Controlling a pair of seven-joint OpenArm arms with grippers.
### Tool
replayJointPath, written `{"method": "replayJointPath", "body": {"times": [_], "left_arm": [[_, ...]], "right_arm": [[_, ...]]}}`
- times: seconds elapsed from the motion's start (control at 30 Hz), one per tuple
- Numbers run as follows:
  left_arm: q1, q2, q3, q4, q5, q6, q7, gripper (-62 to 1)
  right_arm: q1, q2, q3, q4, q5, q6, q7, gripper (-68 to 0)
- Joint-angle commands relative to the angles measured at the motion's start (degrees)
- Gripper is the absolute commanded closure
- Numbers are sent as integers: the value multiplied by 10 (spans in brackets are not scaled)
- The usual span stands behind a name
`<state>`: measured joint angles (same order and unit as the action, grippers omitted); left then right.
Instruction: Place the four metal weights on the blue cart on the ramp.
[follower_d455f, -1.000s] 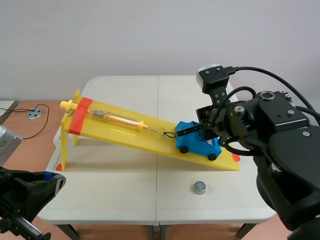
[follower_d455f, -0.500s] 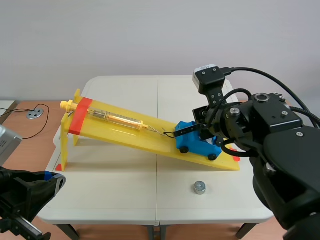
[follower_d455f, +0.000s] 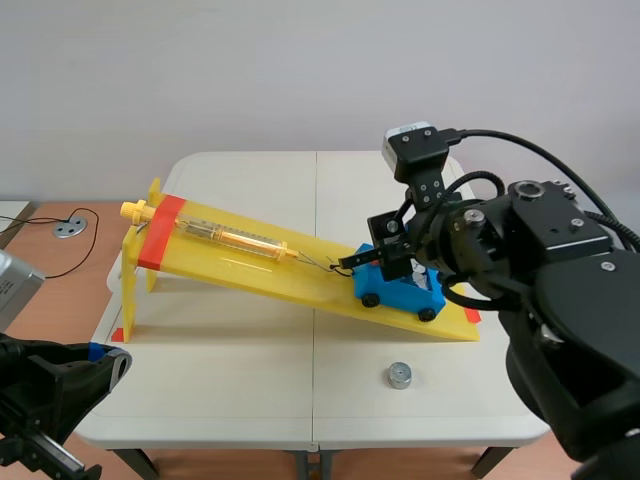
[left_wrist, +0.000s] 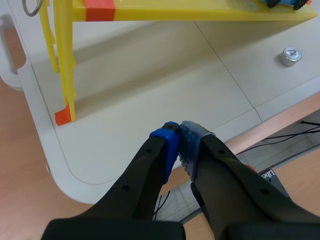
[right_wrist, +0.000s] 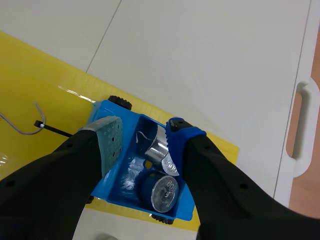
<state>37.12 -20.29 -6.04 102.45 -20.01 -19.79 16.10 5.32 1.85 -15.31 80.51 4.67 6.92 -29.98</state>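
The blue cart (follower_d455f: 400, 291) sits near the low end of the yellow ramp (follower_d455f: 250, 262). In the right wrist view the cart (right_wrist: 127, 182) holds metal weights: one tilted cylinder (right_wrist: 158, 146) and another lying near the cart's end (right_wrist: 164, 193); more may be hidden by the finger. My right gripper (right_wrist: 145, 134) hovers open just over the cart, one finger on each side of the weights, gripping nothing. One loose weight (follower_d455f: 399, 375) lies on the table in front of the ramp, also seen far ahead of my left gripper (left_wrist: 177, 136), which is shut on nothing at the table's near left edge.
A clear spring scale (follower_d455f: 235, 238) lies along the ramp, hooked to the cart by a wire (right_wrist: 22, 127). The ramp's raised end stands on yellow legs (left_wrist: 62, 65) at the left. The white table (follower_d455f: 240, 370) has a seam down its middle.
My right gripper has lifted a little from the cart and shifted slightly left. Cart, loose weight and left arm have stayed put.
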Motion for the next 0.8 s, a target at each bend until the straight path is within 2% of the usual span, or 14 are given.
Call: {"method": "replayJointPath", "body": {"times": [0.0,0.23,0.5,0.77], "left_arm": [[-11,6,-7,28,-43,-16,-55,-29],[-11,6,-7,28,-43,-16,-55,-29],[-11,6,-7,28,-43,-16,-55,-29],[-11,6,-7,28,-43,-16,-55,-29]], "right_arm": [[38,27,20,122,42,6,59,-220],[-42,82,69,220,130,61,26,-255],[-140,156,140,292,203,110,-8,-275],[-228,198,185,340,213,140,-15,-274]]}}
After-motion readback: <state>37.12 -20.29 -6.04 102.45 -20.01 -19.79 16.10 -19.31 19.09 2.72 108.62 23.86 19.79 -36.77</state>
